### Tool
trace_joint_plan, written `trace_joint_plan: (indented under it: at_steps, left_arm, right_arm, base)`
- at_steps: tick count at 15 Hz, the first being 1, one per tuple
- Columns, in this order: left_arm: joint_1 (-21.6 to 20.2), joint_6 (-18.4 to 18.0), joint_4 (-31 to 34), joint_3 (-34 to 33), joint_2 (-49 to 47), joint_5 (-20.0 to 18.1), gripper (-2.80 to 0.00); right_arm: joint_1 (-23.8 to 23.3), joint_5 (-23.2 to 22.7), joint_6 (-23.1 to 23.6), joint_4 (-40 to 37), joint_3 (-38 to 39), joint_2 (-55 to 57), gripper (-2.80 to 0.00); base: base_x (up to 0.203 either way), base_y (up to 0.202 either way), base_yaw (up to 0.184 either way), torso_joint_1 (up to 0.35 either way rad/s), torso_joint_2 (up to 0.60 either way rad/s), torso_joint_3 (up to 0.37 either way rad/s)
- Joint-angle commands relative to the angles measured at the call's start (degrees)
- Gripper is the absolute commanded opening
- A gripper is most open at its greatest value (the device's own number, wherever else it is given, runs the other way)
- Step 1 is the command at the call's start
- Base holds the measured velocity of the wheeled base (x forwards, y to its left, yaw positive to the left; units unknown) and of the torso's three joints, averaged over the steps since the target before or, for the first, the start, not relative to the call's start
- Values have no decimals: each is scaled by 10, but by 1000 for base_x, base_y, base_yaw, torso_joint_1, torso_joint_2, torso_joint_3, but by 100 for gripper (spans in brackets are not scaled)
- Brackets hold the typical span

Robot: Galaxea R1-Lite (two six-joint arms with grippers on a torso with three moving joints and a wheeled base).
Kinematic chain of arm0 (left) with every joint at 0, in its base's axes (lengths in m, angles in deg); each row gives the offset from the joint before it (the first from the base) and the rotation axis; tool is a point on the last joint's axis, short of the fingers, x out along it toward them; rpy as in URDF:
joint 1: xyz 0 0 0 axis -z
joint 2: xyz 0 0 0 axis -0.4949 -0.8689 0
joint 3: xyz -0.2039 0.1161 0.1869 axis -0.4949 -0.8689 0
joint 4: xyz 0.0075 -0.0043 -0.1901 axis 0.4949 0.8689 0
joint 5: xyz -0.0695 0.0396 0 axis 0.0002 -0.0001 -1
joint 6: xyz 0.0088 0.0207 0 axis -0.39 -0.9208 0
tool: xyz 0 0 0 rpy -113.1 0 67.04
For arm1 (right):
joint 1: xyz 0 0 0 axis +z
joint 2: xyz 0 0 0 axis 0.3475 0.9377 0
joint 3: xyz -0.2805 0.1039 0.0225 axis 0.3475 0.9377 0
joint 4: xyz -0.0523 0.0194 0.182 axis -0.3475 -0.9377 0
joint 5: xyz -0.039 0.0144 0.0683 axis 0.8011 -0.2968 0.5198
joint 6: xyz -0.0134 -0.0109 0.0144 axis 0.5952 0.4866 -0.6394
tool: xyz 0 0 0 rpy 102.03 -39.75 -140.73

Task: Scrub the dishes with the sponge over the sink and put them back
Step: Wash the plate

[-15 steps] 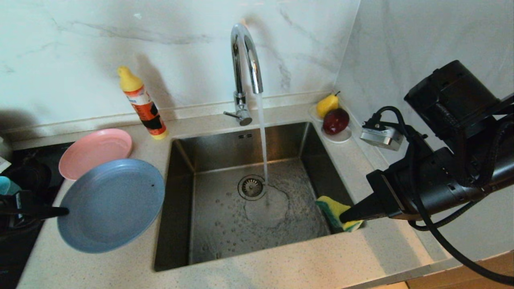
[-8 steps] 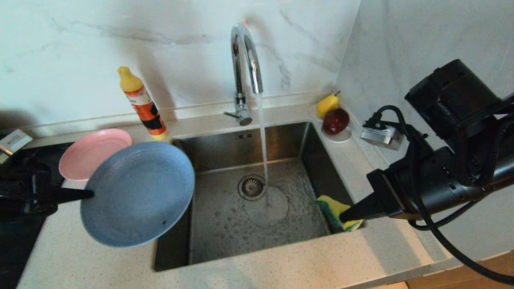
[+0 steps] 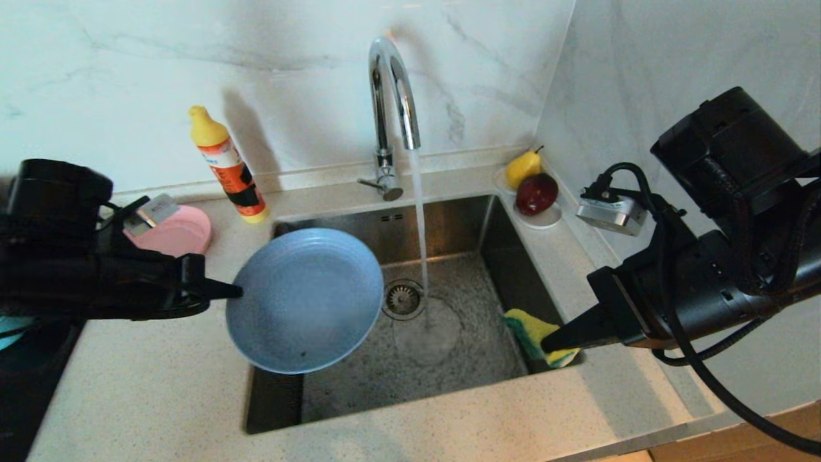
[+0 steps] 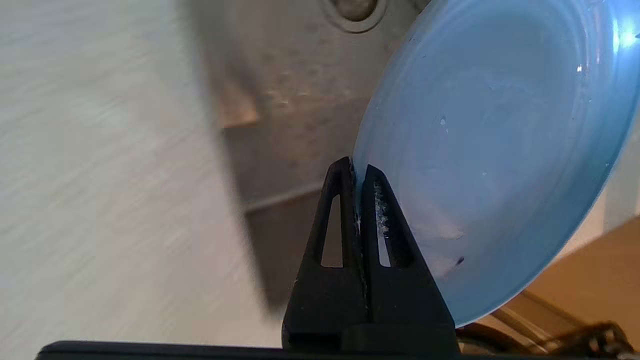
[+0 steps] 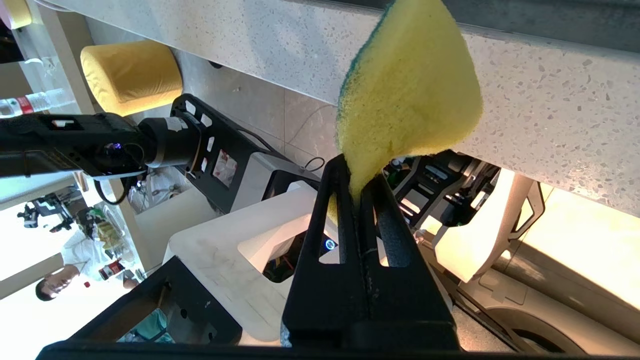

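My left gripper (image 3: 232,291) (image 4: 356,167) is shut on the rim of the pale-blue plate (image 3: 304,300) (image 4: 495,150), which hangs tilted over the left half of the sink (image 3: 346,240). The right gripper (image 3: 550,344) (image 5: 356,177) is shut on the yellow sponge (image 3: 535,336) (image 5: 407,95) with its green face, held over the sink's near right corner. The pink plate (image 3: 176,232) rests on the counter at the back left, partly hidden by my left arm. Water runs from the chrome tap (image 3: 391,90) onto the basin floor beside the drain strainer (image 3: 402,298).
A yellow-capped orange soap bottle (image 3: 229,168) stands behind the sink's left corner. A white saucer (image 3: 542,218) with a yellow pear (image 3: 523,168) and a red apple (image 3: 536,192) sits at the back right. A black hob (image 3: 25,385) borders the counter's left end.
My left arm has carried the blue plate rightwards from above the counter to over the sink's left half, and tilted it more. The right arm and sponge have stayed still.
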Motion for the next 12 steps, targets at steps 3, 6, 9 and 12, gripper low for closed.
trace_joint_plan:
  at_steps: [3,6,9,12]
  left_arm:
    - [103,50,-53,15,-75,58,-280]
    - [133,68,-59,28,-94,64,-280]
    - [162,97,-101,28,-116,73,-280]
    - [182,107,-119,47,-150,107,-280]
  right_arm:
    - [2,-1,-1,18,4,0,-280]
    - [5,-1,-2,21,3,-1,-280]
    - [10,-1,-3,20,2,-5,-280]
    - [17,-1,-2,21,3,-12,-280]
  base:
    - [0,0,0,0,0,0]
    - [0,0,0,0,0,0]
    - [0,0,0,0,0,0]
    - [0,0,0,0,0,0]
